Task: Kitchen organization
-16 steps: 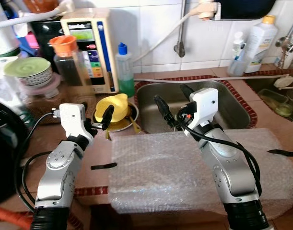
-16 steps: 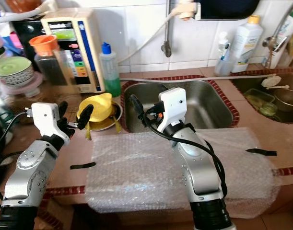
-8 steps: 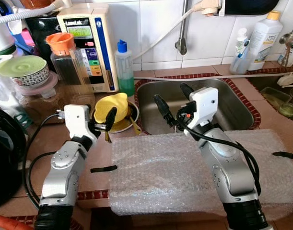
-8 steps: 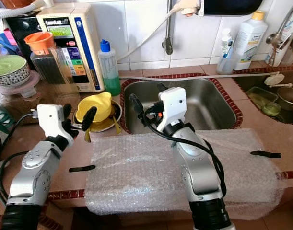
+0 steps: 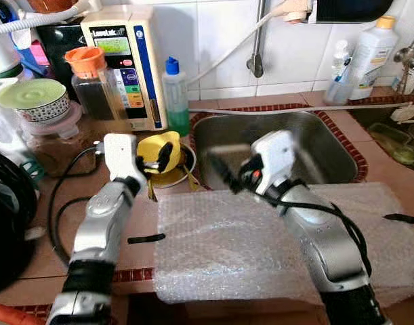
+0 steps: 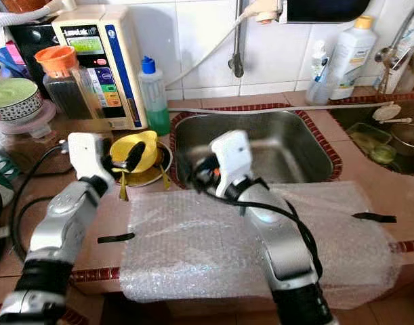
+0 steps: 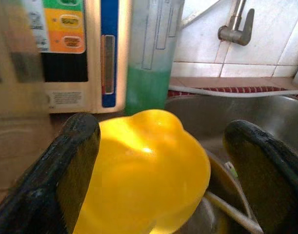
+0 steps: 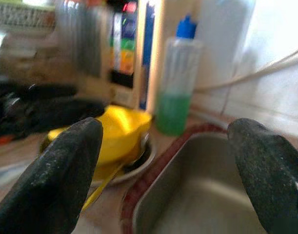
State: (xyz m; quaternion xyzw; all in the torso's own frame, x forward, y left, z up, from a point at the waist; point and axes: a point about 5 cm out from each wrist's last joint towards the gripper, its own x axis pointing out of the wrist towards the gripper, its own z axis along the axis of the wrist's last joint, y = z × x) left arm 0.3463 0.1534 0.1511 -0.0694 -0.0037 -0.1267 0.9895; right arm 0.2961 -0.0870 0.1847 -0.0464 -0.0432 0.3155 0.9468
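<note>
Spreading my left gripper (image 7: 158, 161) fingers (image 7: 66, 165) either side of the yellow cup (image 7: 144, 170), not pinching it. My right gripper (image 8: 168, 161), fingers wide apart, hangs over the sink (image 5: 328, 145) edge; bubble wrap (image 5: 261, 237) covers the counter.

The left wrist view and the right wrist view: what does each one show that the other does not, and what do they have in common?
Left wrist view alone: the tap on the tiled wall, and the left gripper open, its fingers on either side of the yellow cup, not touching it.

Right wrist view alone: the blue cap of the soap bottle, the left arm's black gripper as a blur beside the cup, and the right gripper open over the sink edge.

Both: the yellow cup, the green soap bottle, the water purifier and the steel sink.
</note>
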